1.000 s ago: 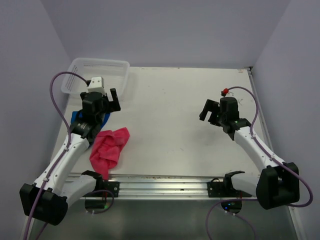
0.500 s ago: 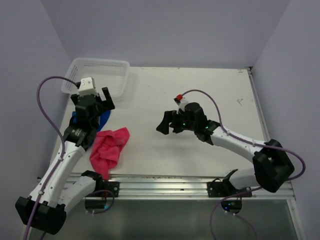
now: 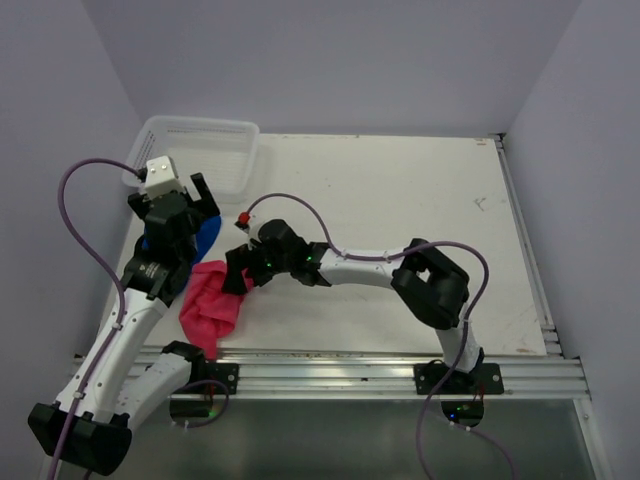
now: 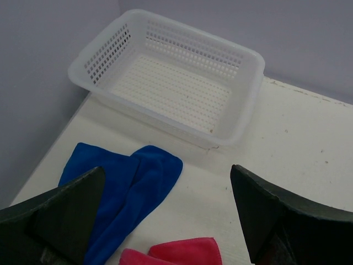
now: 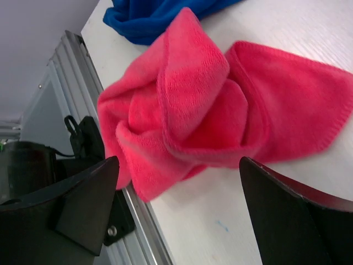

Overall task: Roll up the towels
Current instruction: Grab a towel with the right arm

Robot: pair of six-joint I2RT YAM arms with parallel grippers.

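Task status: not started in any visible respect. Neither towel is rolled.

The pink towel point(image 5: 187, 116) lies at the near left of the table point(image 3: 400, 200), close to the near edge, bunched in loose, overlapping folds with one flat flap to its right. The blue towel point(image 4: 127, 187) lies just beyond it on the far side, against the left edge. It is folded roughly lengthwise and fairly flat, and in the top view the left arm partly covers it. The two towels lie very close at their nearest edges; whether they touch cannot be told.

The right gripper point(image 5: 177, 160) is reached across to the left side and sits low at the pink towel, jaws spread wide to either side of the bunched cloth and gripping nothing. The left gripper point(image 4: 166, 168) hangs above the blue towel, jaws likewise spread and holding nothing.

In my judgement, each towel must be flattened, rolled and set down, so the whole task is outstanding.

Surface: white board, matt, with small scuffs and specks. A metal rail point(image 3: 330, 365) runs along the near edge. A white mesh basket point(image 4: 165, 124) sits in the far left corner and holds no towel.

Room: plain pale lavender walls close the table in on the left, far and right sides.
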